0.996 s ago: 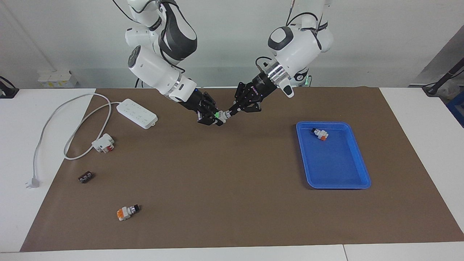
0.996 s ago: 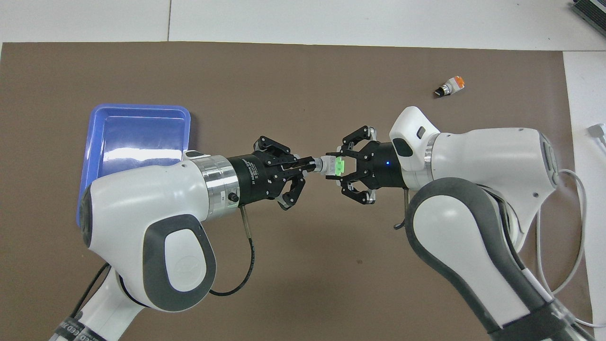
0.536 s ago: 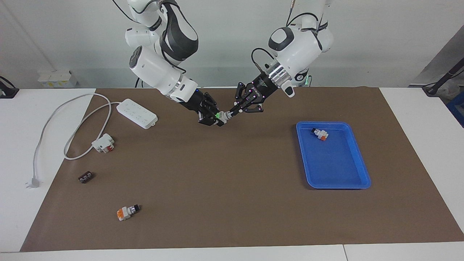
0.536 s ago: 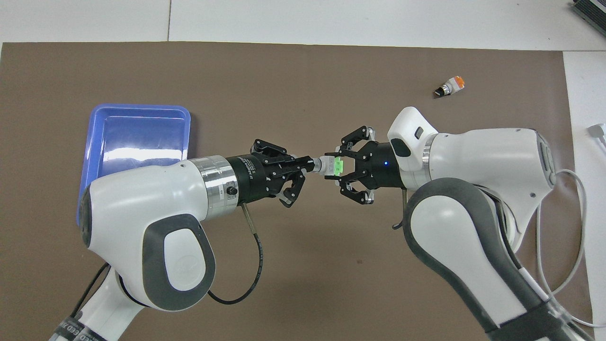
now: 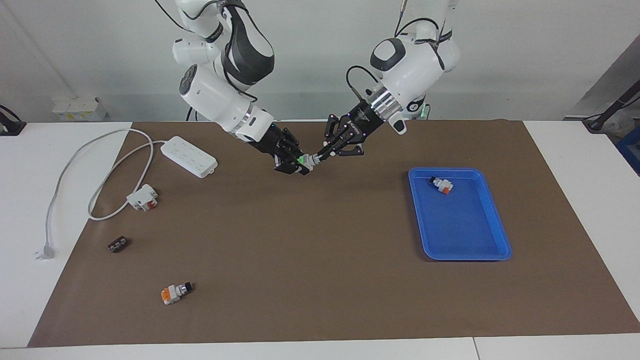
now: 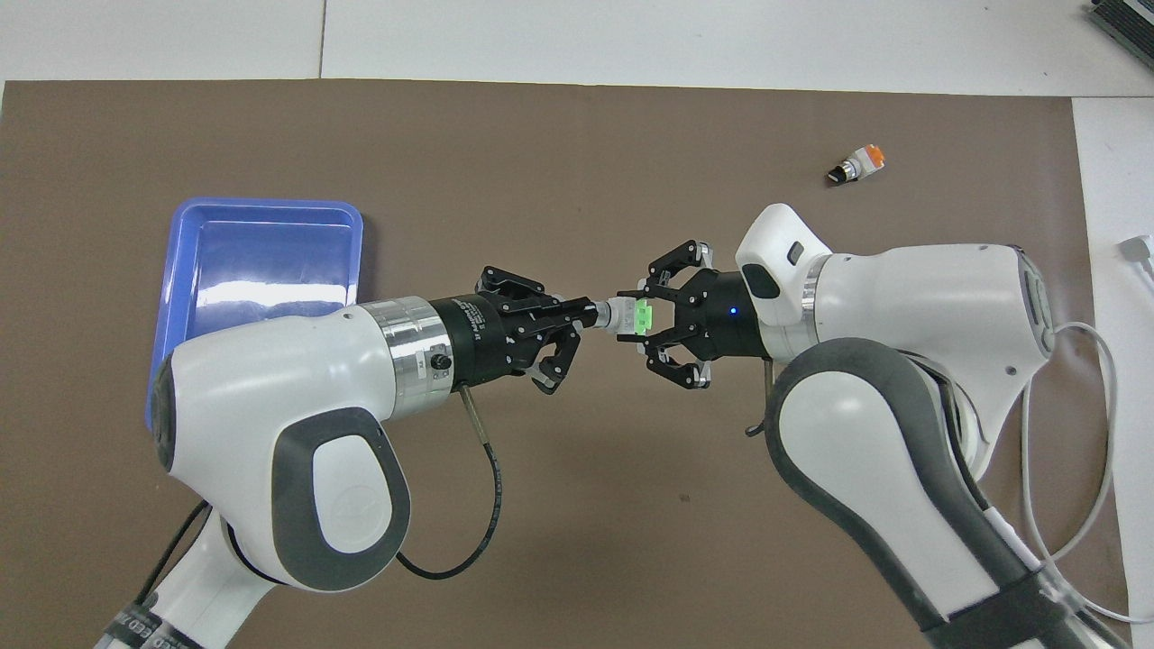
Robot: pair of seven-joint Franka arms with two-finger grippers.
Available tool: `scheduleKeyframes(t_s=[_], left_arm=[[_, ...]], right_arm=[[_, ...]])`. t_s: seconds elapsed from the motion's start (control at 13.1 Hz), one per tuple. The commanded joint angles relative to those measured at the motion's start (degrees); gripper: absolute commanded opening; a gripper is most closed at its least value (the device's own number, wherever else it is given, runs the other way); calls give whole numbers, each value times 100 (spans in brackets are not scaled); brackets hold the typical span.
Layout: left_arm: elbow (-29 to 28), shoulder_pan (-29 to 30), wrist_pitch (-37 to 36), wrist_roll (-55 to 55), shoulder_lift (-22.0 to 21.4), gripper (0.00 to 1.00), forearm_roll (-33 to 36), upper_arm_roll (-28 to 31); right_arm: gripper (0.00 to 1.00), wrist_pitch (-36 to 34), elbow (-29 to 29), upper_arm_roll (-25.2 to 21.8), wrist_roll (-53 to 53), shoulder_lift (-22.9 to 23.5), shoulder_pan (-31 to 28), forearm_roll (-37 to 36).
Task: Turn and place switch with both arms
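The switch [image 5: 306, 160] [image 6: 625, 316], white-bodied with a bright green end block and a silver-and-black knob end, hangs level in the air over the brown mat. My right gripper [image 5: 300, 161] [image 6: 643, 317] is shut on its green end. Coming from the tray's side, my left gripper [image 5: 316, 157] [image 6: 592, 314] is shut on the knob end. The two grippers face each other tip to tip with the switch bridging them.
A blue tray [image 5: 460, 225] [image 6: 261, 261] toward the left arm's end holds an orange-ended switch [image 5: 442, 185]. Toward the right arm's end lie a power strip [image 5: 190, 156] with its cable, a white-and-red block [image 5: 142, 197], a small black part [image 5: 118, 244] and another orange-ended switch [image 5: 175, 293] [image 6: 858, 165].
The left gripper has rolled about its own axis on the knob end, and its wrist cable has swung round. Both arms have shifted slightly; the switch stays gripped between them.
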Motion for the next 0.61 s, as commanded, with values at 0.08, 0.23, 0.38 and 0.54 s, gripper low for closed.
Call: scheduleKeyframes(t_s=[0.08, 0.23, 0.38, 0.54], left_arm=[[-176, 96, 422, -29, -9, 0, 181, 74], [-176, 96, 422, -3, 8, 0, 645, 74], [-176, 105, 379, 32, 17, 0, 1199, 74], [-176, 192, 213, 67, 17, 0, 2041, 74]], right_arm=[[100, -55, -121, -9, -8, -178, -58, 175], [100, -55, -121, -9, 1, -186, -58, 175], [100, -55, -113, -35, 27, -239, -76, 149], [100, -64, -121, -53, 289, -239, -137, -113]])
